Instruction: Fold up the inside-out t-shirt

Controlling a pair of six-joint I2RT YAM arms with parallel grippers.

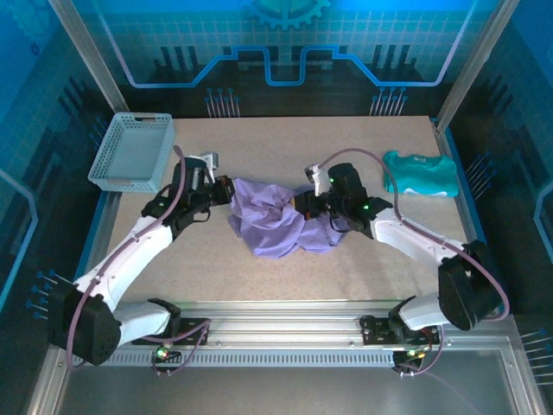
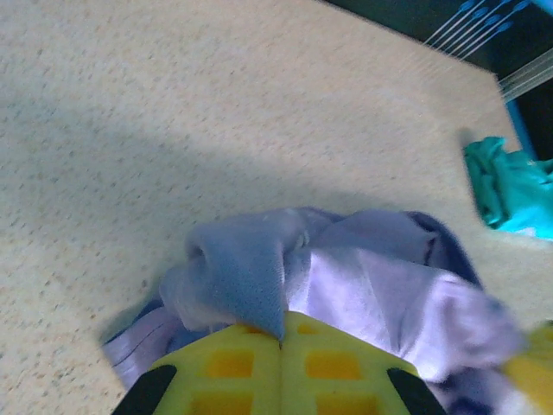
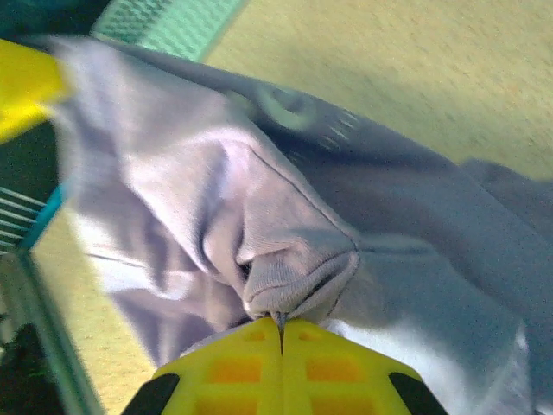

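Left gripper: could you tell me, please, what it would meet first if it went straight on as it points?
The crumpled lavender-purple cloth t-shirt: the left gripper is shut on a fold of it, and bunched cloth lies directly ahead, probably touching.

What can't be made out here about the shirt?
- Top external: the t-shirt is bunched, so sleeves and collar are indistinguishable; the right claw hides its right edge.
- Left wrist: teal garment blurred, cut off by the right edge.
- Right wrist: pale print too blurred to read.
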